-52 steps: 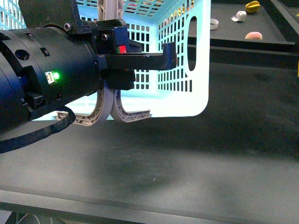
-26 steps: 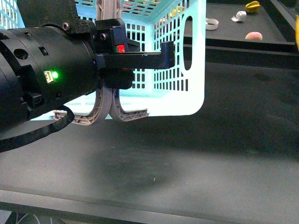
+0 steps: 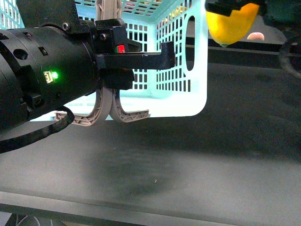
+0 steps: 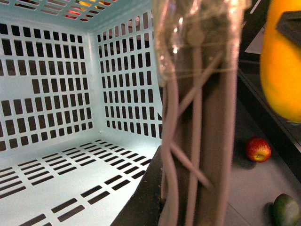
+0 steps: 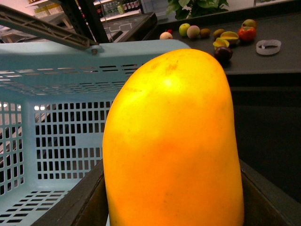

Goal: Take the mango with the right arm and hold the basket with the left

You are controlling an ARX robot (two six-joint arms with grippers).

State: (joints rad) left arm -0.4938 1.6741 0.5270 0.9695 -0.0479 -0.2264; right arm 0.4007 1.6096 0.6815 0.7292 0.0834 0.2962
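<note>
New: mango (image 3: 230,26) just entered front view top right, clamped in right hand (image 3: 242,7), airborne just beside the basket (image 3: 200,70) wall. Left hand (image 3: 127,68) clenched on the handles (image 3: 101,106). Pick looks done; both holds on, task near complete.

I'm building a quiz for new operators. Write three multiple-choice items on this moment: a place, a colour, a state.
1. Where is the mango? A in the basket; B held by the left arm; C in the air beside the basket.
2. What colour is the light on the left arm? A green; B purple; C white.
3. The right gripper is: A open, empty; B shut on the mango; C out of view.
C: the mango hangs right of the basket's wall, front view. A: it glows green. B: its fingers flank the mango, right wrist view.
</note>
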